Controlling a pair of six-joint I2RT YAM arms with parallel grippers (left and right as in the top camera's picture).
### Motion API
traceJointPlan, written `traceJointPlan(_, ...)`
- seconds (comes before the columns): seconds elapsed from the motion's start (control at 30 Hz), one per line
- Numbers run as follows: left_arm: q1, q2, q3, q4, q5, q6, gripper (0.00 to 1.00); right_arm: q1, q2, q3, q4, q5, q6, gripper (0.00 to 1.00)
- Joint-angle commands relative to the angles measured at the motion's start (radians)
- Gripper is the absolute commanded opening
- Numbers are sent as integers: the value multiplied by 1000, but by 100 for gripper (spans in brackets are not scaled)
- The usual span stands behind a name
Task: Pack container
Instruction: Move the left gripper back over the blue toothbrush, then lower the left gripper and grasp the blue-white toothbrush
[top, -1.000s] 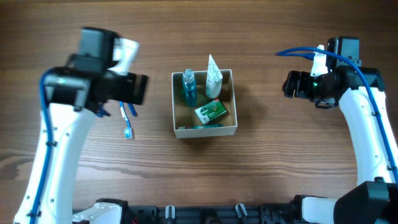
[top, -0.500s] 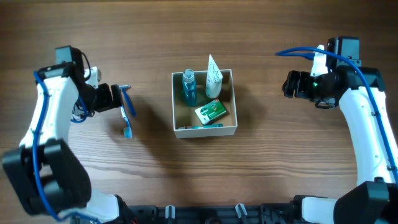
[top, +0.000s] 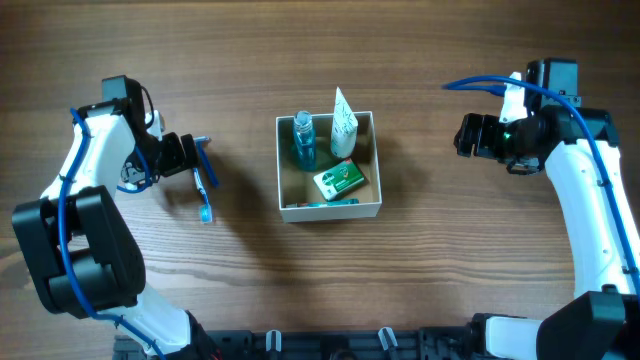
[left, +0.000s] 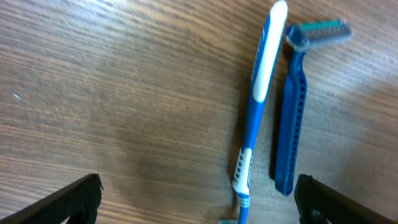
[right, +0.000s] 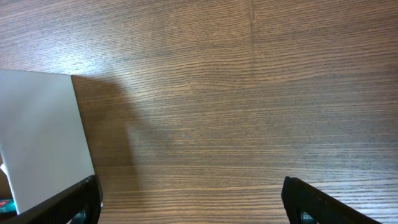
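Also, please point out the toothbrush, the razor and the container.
toothbrush (left: 254, 112), left wrist view, middle of handle.
razor (left: 290, 124), left wrist view, blue handle.
container (top: 330, 211), overhead view, white front wall.

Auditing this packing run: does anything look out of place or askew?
The white tube leans against the container's back wall, tip past the rim. The toothbrush and razor lie side by side outside it, unpacked.
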Motion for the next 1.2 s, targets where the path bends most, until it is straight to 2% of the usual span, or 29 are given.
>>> traceJointPlan(0.0,-5,7,-5,8,-58,-63,100,-1,2,3,7,-9,-5,93)
traceJointPlan(0.57,-69,47,-51,32,-70,-78,100,-1,2,3,6,-10,-4,93)
traceJointPlan(1.17,-68,69,-51,12,-111,-96,100,-2,2,3,7,-9,-4,93)
